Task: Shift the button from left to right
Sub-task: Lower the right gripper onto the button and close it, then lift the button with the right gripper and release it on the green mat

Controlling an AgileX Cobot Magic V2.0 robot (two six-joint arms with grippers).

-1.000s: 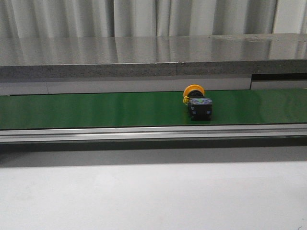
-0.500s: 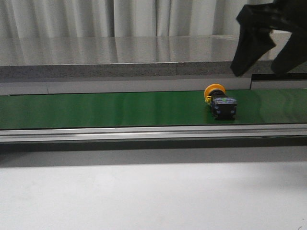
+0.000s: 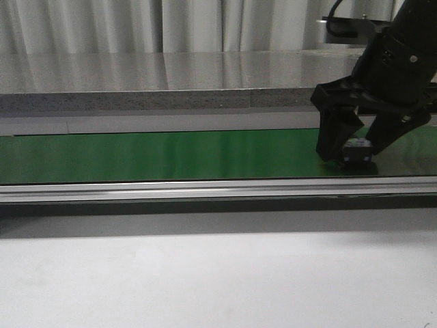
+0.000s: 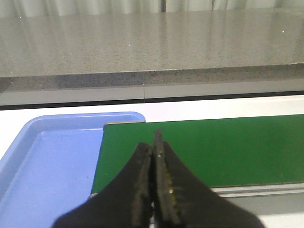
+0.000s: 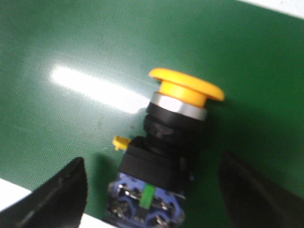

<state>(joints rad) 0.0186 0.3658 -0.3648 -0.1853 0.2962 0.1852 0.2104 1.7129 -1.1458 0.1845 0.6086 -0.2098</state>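
The button lies on its side on the green belt (image 3: pixel 171 154), at the right. In the right wrist view its yellow head (image 5: pixel 187 88) points away from the wrist, and its black and blue body (image 5: pixel 159 166) carries a green mark. In the front view only its dark body (image 3: pixel 360 156) shows between the fingers. My right gripper (image 3: pixel 349 147) is open and low over the belt; its fingers stand either side of the button's body (image 5: pixel 153 194), apart from it. My left gripper (image 4: pixel 153 142) is shut and empty, above the belt's left end.
A blue tray (image 4: pixel 47 161) lies just beyond the belt's left end. A grey stone ledge (image 3: pixel 171 82) runs behind the belt. An aluminium rail (image 3: pixel 205 189) runs along the belt's front. A white tabletop (image 3: pixel 205 273) lies in front of that.
The button has travelled right along the belt. My right gripper has come down from the upper right and now straddles it.
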